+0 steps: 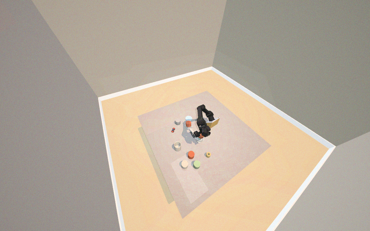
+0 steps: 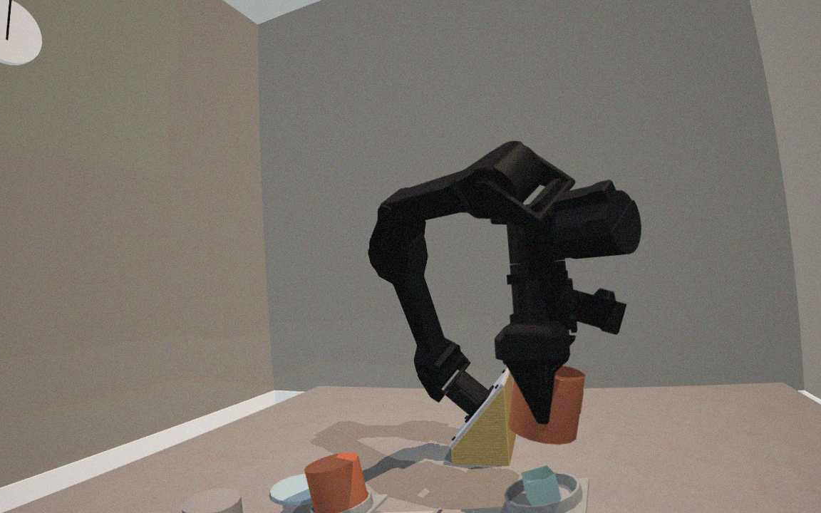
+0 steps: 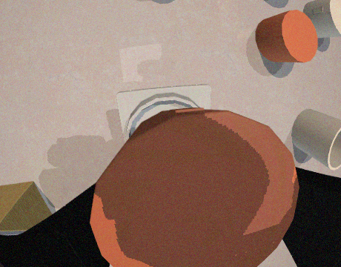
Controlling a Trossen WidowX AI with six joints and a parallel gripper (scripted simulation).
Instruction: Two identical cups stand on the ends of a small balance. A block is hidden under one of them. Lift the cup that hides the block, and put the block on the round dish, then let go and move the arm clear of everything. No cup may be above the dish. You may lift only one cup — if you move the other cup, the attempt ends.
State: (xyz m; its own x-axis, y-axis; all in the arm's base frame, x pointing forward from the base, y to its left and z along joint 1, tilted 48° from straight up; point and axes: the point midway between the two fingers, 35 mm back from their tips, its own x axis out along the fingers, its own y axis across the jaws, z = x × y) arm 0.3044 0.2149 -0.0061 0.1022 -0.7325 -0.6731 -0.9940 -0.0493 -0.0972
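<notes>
My gripper (image 1: 200,134) (image 2: 544,411) (image 3: 184,174) is shut on an orange cup (image 2: 568,411) (image 3: 193,178), held in the air above one end of the balance (image 1: 191,131) (image 3: 202,90). Below it in the exterior view, a teal block (image 2: 541,487) sits uncovered and tilted in the ring at that end. In the wrist view the held cup hides the block. The other orange cup (image 1: 188,124) (image 2: 335,482) stands on the opposite end. The pale blue round dish (image 1: 188,117) (image 2: 286,489) is just beyond that cup, with no cup above it.
A yellow wedge (image 1: 215,123) (image 2: 482,441) (image 3: 15,208) carries the arm's base. A grey cylinder (image 1: 177,122) (image 2: 212,500) and a small red-and-blue object (image 1: 173,130) are near the standing cup. A hollow grey cup (image 3: 313,131), red (image 1: 190,155), cream (image 1: 184,164) and green (image 1: 197,164) cylinders stand farther off.
</notes>
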